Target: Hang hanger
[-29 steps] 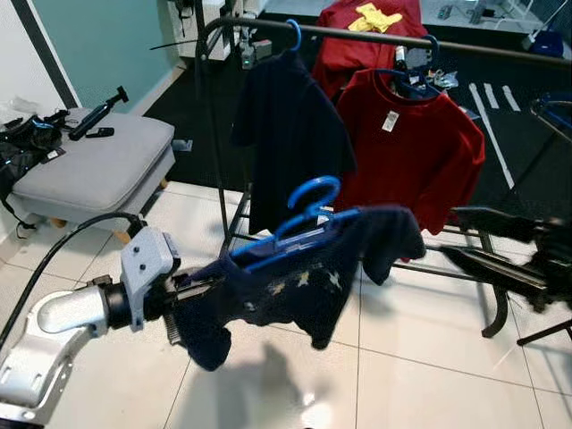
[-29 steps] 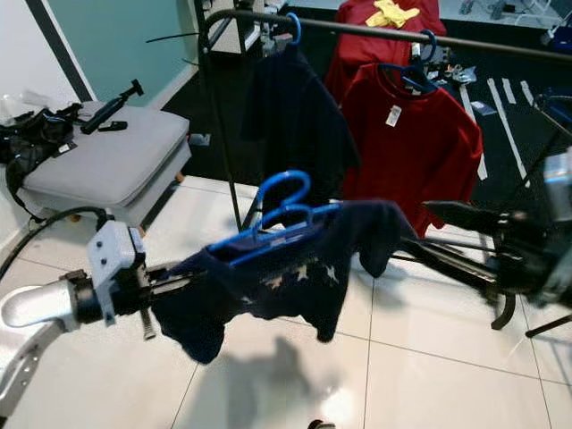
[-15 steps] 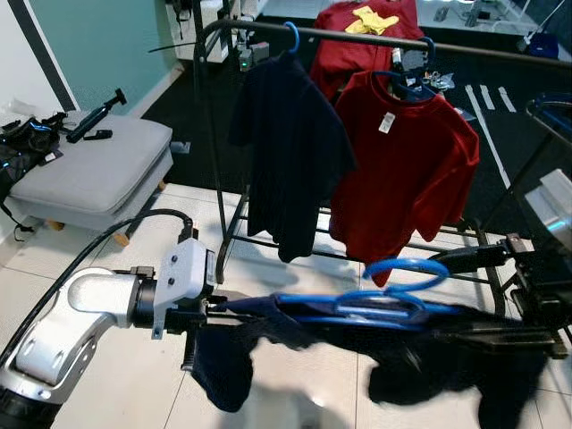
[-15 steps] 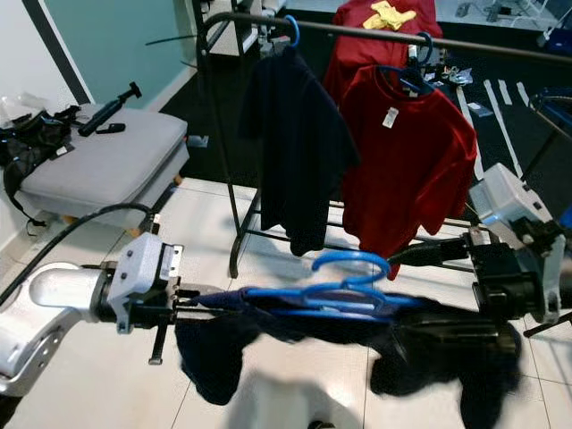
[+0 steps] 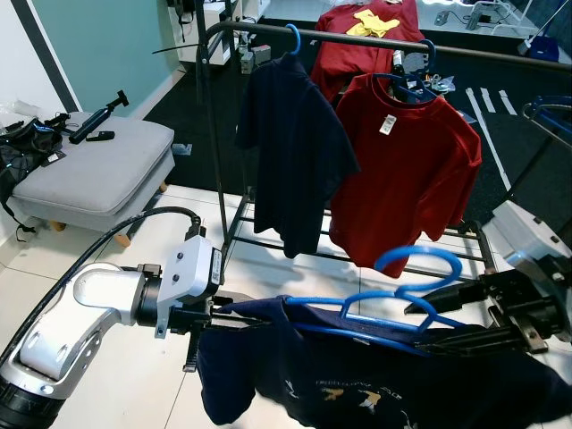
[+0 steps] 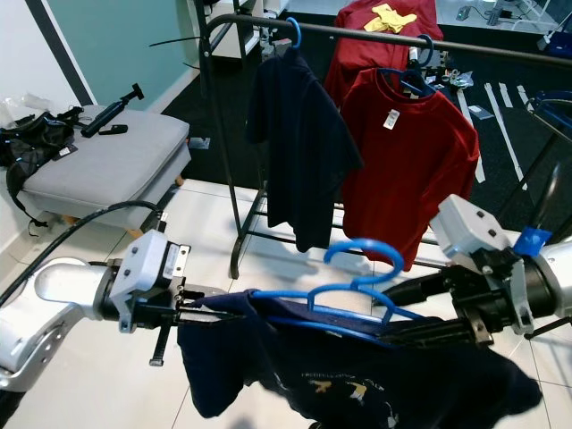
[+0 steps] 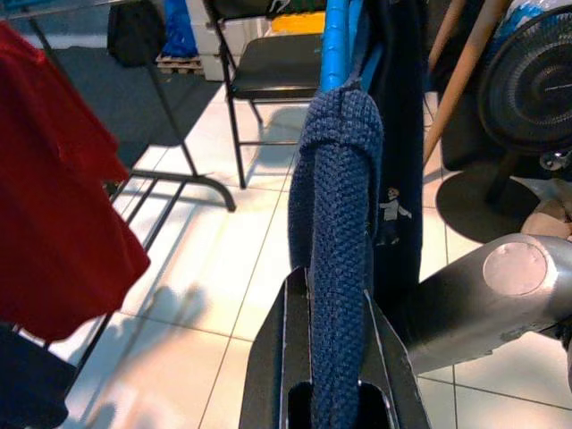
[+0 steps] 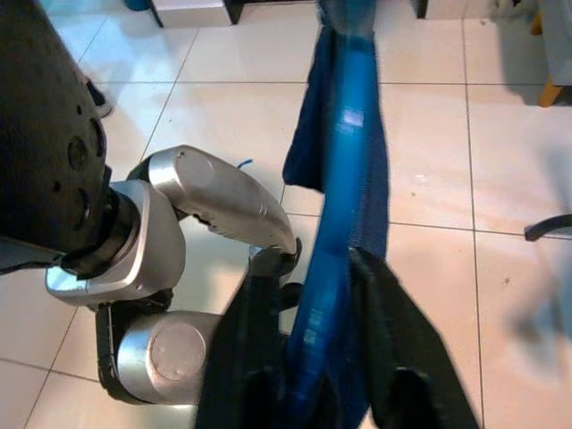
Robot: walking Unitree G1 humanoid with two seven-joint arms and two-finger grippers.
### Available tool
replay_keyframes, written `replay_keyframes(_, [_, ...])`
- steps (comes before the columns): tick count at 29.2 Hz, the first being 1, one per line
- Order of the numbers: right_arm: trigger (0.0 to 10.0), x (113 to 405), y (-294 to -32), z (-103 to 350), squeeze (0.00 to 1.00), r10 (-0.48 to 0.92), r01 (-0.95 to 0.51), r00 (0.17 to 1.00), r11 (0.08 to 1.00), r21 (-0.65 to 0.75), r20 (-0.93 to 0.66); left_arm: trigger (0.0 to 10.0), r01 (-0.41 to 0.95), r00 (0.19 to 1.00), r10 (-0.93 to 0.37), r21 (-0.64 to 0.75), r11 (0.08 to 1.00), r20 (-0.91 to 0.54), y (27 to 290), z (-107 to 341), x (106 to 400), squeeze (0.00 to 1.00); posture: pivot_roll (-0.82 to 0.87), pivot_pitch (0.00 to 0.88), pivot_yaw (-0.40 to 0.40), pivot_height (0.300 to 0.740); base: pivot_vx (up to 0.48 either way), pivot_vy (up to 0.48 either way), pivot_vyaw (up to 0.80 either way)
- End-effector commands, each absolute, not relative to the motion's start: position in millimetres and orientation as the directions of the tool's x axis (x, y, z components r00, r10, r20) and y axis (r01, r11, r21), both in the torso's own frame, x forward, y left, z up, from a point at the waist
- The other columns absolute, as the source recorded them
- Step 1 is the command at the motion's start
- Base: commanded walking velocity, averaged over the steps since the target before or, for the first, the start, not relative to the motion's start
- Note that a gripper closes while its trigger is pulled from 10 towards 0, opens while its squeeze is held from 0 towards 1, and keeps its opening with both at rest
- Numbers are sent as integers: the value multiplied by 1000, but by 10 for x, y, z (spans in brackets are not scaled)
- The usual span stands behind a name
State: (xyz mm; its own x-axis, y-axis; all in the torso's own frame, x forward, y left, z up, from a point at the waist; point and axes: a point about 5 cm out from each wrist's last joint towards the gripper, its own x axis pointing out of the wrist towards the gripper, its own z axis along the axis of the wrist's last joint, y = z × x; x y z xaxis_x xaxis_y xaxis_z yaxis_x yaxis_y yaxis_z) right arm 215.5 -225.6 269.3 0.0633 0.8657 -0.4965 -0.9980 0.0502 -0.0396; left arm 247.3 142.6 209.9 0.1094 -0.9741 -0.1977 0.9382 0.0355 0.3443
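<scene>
I saw a white tiled floor [image 5: 116, 393] nearest me, giving way to dark flooring [image 5: 188, 107] farther off. A black clothes rack [image 5: 211, 134] stood on the tiles ahead. On the left sat a grey cushioned bench [image 5: 89, 170], with a black handheld device [image 5: 96, 114] lying on its far end.

Navy shirt [image 5: 375, 384] runs off the bottom edge in both eye views, hem not visible. Its neck opening shows the lower bar of the blue hanger [image 5: 393, 299]. Right wrist view is blurred: right pincer [image 8: 326, 357] fingers smear around the hanger, contact unclear. Left pincer [image 7: 335, 357] fingertips on either side of the knit collar. Small objects on the grey ottoman [image 5: 89, 170] too small to identify.
</scene>
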Motion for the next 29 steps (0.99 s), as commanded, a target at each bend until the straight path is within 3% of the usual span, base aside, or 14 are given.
replay_keyframes(1, [0, 2180, -2250, 2676, 0, 867, -997, 81, 70, -42, -491, 10000, 928, 44, -987, 372, -17, -154, 1338, 2193, 2423, 0, -22, 122, 2, 740, 0, 0, 0])
replay_keyframes(10, [0, 2222, -2228, 2648, 0, 869, -996, 89, 75, -49, -487, 10000, 939, 34, -996, 345, 3, -82, 1276, 2258, 2452, 8, -21, 123, 3, 740, 0, 0, 0])
replay_keyframes(11, [0, 2229, -2228, 2648, 0, 871, -995, 97, 82, -53, -481, 10000, 946, 37, -997, 325, 14, -63, 1274, 2267, 2464, 1000, -20, 123, 4, 740, 0, 0, 0])
replay_keyframes(20, [0, 2264, -2237, 2642, 0, 879, -989, 145, 130, -65, -453, 10000, 955, 82, -997, 286, 78, -2, 1296, 2287, 2540, 1000, -25, 123, 4, 740, 0, 0, 0])
replay_keyframes(22, [0, 2316, -2250, 2594, 0, 884, -976, 216, 212, -57, -415, 10000, 951, 162, -986, 263, 164, 30, 1369, 2257, 2636, 1000, -31, 123, 6, 740, 0, 0, 0])
replay_keyframes(23, [0, 2316, -2250, 2594, 0, 884, -976, 216, 212, -57, -415, 10000, 951, 162, -986, 263, 164, 30, 1369, 2257, 2636, 1000, -31, 123, 6, 740, 0, 0, 0])
replay_keyframes(24, [0, 2371, -2287, 2510, 0, 867, -950, 302, 307, -53, -395, 10000, 935, 253, -967, 247, 253, 32, 1482, 2192, 2719, 1000, -35, 125, 8, 740, 0, 0, 0])
replay_keyframes(26, [0, 2371, -2287, 2510, 0, 867, -950, 302, 307, -53, -395, 10000, 935, 253, -967, 247, 253, 32, 1482, 2192, 2719, 1000, -35, 125, 8, 740, 0, 0, 0])
replay_keyframes(28, [0, 2431, -2367, 2358, 0, 815, -887, 442, 460, -44, -375, 10000, 880, 434, -901, 203, 429, 20, 1752, 2025, 2836, 1000, -33, 132, 9, 740, 0, 0, 0])
replay_keyframes(29, [0, 2431, -2367, 2358, 0, 815, -887, 442, 460, -44, -375, 10000, 880, 434, -901, 203, 429, 20, 1752, 2025, 2836, 1000, -33, 132, 9, 740, 0, 0, 0])
